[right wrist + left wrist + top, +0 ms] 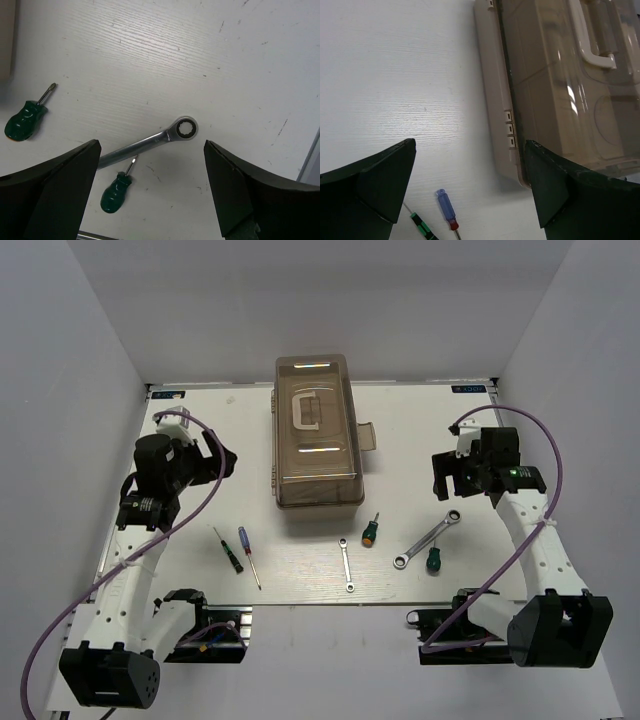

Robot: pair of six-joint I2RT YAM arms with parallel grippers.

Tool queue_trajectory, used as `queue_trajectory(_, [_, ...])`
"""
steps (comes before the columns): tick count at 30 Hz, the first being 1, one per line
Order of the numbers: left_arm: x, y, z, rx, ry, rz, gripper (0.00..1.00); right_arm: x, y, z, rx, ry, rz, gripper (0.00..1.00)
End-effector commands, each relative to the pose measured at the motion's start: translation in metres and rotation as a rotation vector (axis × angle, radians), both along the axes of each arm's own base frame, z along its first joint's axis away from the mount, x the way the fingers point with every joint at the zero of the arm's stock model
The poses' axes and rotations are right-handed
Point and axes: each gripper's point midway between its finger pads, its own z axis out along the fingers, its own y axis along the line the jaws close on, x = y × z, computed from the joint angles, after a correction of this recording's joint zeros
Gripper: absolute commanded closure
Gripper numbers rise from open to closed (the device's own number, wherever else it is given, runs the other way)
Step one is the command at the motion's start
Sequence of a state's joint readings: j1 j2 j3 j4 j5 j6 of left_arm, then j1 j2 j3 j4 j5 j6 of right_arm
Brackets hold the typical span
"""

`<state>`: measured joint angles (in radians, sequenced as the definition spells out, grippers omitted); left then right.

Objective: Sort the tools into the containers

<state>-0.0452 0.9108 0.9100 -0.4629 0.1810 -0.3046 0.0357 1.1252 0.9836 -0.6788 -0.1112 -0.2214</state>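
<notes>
We log a beige plastic toolbox (495,115) mid-table, long axis front-to-back. Its translucent brown lid (330,465) is shut and the white handle (308,408) lies flat on top. We count six tools, all loose on the white table (300,550) on the near side of the box, none in a container.

L to R from the top cam:
- The thin black-green precision screwdriver (228,550) and thin blue-red precision screwdriver (248,556) lie side by side, close but apart. The black-green handle is at the near end, the blue-red handle at the far end.
- The short silver wrench (347,568) lies approx front-to-back, by the table's front edge.
- The first stubby green-handled screwdriver (370,532) is near the box's near-right corner, tip toward the far side.
- The long silver ratchet wrench (428,538) lies diagonal, ring end far-right.
- The second stubby green-handled screwdriver (433,560) is just beside that wrench's shaft. In the right wrist cam its tip is v. close to the shaft; we can't tell if they touch.

Left gripper (469,150): fingers spread wide, holding nothing, over bare table left of the box. Both thin screwdrivers show at the bottom of its cam.

Right gripper (151,146): fingers also spread wide, holding nothing, over the table right of the box. The long wrench is framed between its fingers, w/ both stubby screwdrivers in view.
</notes>
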Motion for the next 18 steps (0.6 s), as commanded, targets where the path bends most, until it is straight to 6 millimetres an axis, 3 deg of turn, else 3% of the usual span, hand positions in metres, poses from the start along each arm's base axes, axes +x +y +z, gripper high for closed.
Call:
queue_trajectory(1, [0.000, -0.018, 0.020, -0.045, -0.063, -0.091, 0.00, 0.001, 0.008, 0.018, 0.011, -0.084, 0.079, 0.10])
queue_trajectory(5, [0.000, -0.026, 0.028, -0.051, -0.075, -0.136, 0.09, -0.010, 0.025, 0.024, 0.022, -0.126, 0.271, 0.10])
queue_trajectory(8, [0.000, -0.029, 0.034, -0.051, -0.082, -0.161, 0.24, -0.008, 0.030, 0.032, 0.041, -0.152, 0.278, 0.10])
queue_trajectory(9, [0.001, -0.030, 0.035, -0.051, -0.074, -0.161, 0.33, -0.007, 0.031, 0.033, 0.050, -0.151, 0.273, 0.27])
queue_trajectory(10, [0.002, -0.030, 0.039, -0.051, -0.083, -0.161, 0.56, -0.005, 0.033, 0.038, 0.057, -0.160, 0.282, 0.47])
queue_trajectory(12, [0.004, -0.029, 0.041, -0.043, -0.069, -0.164, 0.78, -0.004, 0.040, 0.043, 0.090, -0.151, 0.303, 0.91])
queue_trajectory(13, [0.002, -0.029, 0.042, -0.043, -0.065, -0.164, 0.95, 0.001, 0.042, 0.055, 0.107, -0.170, 0.292, 1.00])
queue_trajectory(14, [0.005, -0.029, 0.043, -0.043, -0.062, -0.164, 1.00, -0.001, 0.047, 0.052, 0.134, -0.140, 0.304, 1.00])
queue_trajectory(18, [0.011, -0.040, 0.051, -0.053, -0.060, -0.231, 1.00, 0.000, 0.070, 0.075, 0.270, -0.125, 0.343, 1.00])
